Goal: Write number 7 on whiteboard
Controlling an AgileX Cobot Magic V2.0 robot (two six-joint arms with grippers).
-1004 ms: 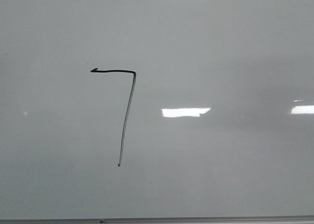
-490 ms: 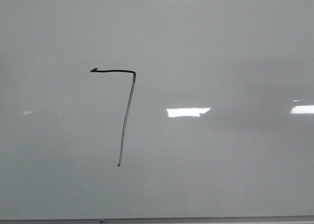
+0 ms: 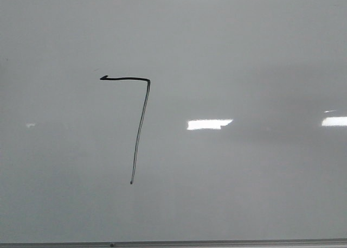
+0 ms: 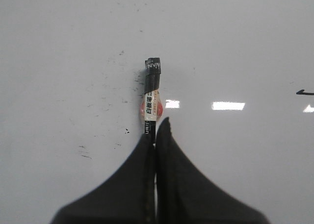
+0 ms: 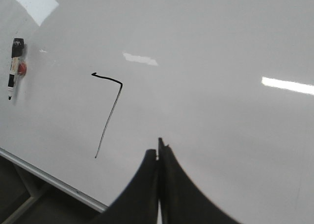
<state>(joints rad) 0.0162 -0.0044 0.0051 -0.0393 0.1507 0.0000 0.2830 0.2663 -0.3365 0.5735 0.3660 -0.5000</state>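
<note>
The number 7 [image 3: 140, 128] is drawn in thin black line on the whiteboard [image 3: 244, 52], left of the middle. It also shows in the right wrist view [image 5: 109, 118]. A black-capped marker [image 5: 13, 69] with a white label is held on the upright board by a round red mount, left of the 7. My left gripper [image 4: 158, 128] is shut with nothing between the jaws. It is in front of the marker [image 4: 152, 104], whose lower end is hidden behind the fingers. My right gripper [image 5: 158, 148] is shut and empty, in front of the board right of the 7. Neither gripper shows in the front view.
The board's thin grey bottom edge [image 3: 217, 242] has a dark frame [image 5: 24, 199] below it. Small black smudges [image 4: 86, 155] dot the board by the marker. Bright light reflections [image 3: 209, 124] lie right of the 7.
The 7 is unchanged. The bright reflection right of it has shrunk a little from its left end.
</note>
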